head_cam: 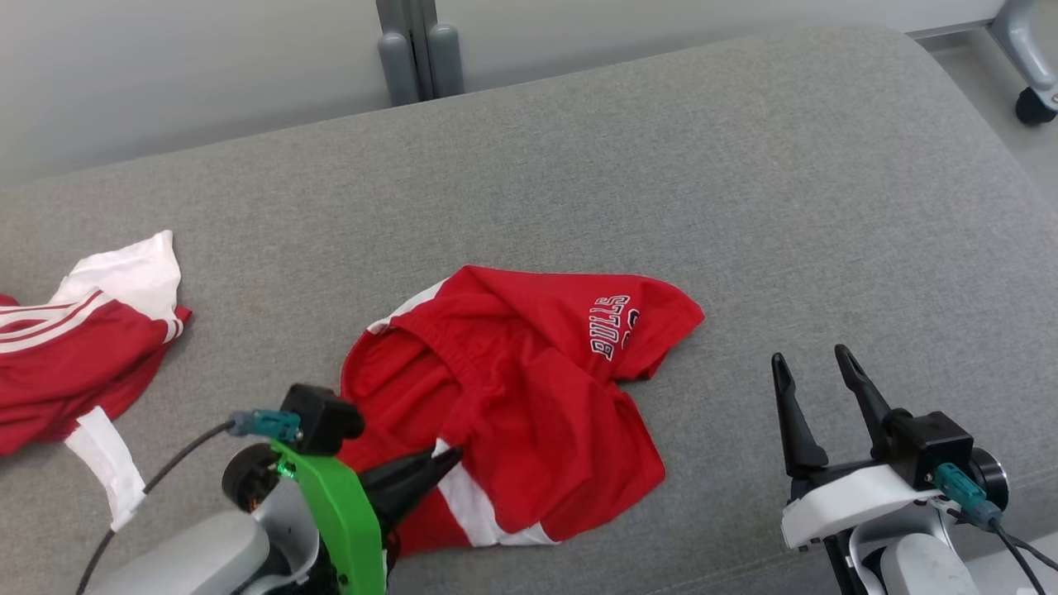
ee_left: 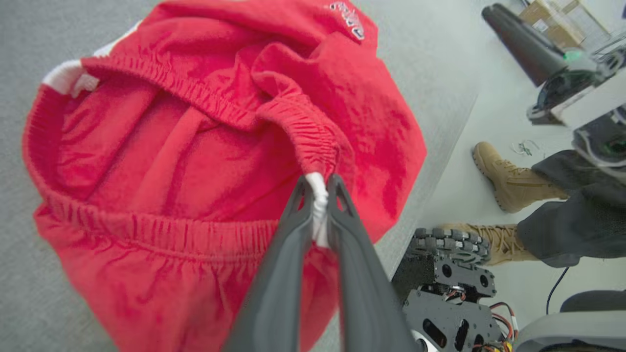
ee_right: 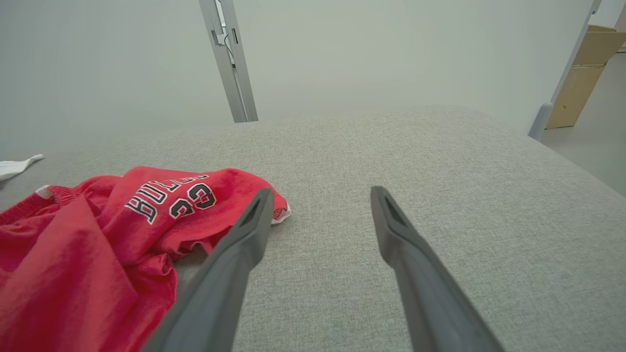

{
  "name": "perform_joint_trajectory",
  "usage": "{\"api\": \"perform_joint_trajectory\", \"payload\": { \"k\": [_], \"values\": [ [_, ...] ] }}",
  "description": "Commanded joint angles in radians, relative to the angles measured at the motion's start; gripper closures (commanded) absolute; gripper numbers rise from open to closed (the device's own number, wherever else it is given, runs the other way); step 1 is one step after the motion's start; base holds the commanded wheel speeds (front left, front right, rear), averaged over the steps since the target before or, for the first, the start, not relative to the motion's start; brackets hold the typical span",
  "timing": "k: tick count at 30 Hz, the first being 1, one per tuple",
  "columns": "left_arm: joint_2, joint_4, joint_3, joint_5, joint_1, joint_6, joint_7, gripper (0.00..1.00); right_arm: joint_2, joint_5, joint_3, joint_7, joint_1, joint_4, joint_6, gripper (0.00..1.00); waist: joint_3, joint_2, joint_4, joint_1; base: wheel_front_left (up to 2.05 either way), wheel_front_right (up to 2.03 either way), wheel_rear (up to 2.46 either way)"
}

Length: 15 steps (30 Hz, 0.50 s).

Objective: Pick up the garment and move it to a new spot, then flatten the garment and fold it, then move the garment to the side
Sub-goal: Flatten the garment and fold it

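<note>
In the head view, the red shorts [head_cam: 529,388] lie crumpled in the middle of the grey padded worktop [head_cam: 744,165]. The left end effector [head_cam: 449,456] sits at their near edge, and the right end effector [head_cam: 810,357] waits well apart to the right, its fingers spread. Another red and white garment [head_cam: 74,364] lies at the far left. In the left wrist view, the two fingers are clamped on a white strip of the shorts, just beside the elastic waistband [ee_left: 303,127]. In the right wrist view, the fingers stand apart over bare fabric, near the printed leg. I judge this is the pick-up step. The next move calls for a lift that carries the shorts clear to a new spot without the thin pinch slipping.
</note>
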Motion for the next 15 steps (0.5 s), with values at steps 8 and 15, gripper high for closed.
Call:
{"api": "perform_joint_trajectory", "payload": {
  "k": [8,15],
  "values": [
    [-0.083,-0.028,0.150,-0.086,-0.186,0.009,-0.051,1.00,-0.002,0.027,0.025,0.000,-0.036,0.003,-0.001,0.00,0.017,0.0000,-0.047,0.0000,0.00,0.00,0.00],
    [-0.154,0.090,0.252,-0.068,-0.390,0.089,-0.065,1.00,-0.001,0.079,0.051,0.000,-0.074,-0.002,-0.001,0.00,0.058,0.0000,-0.162,0.0000,0.00,0.00,0.00]
  ]
}}
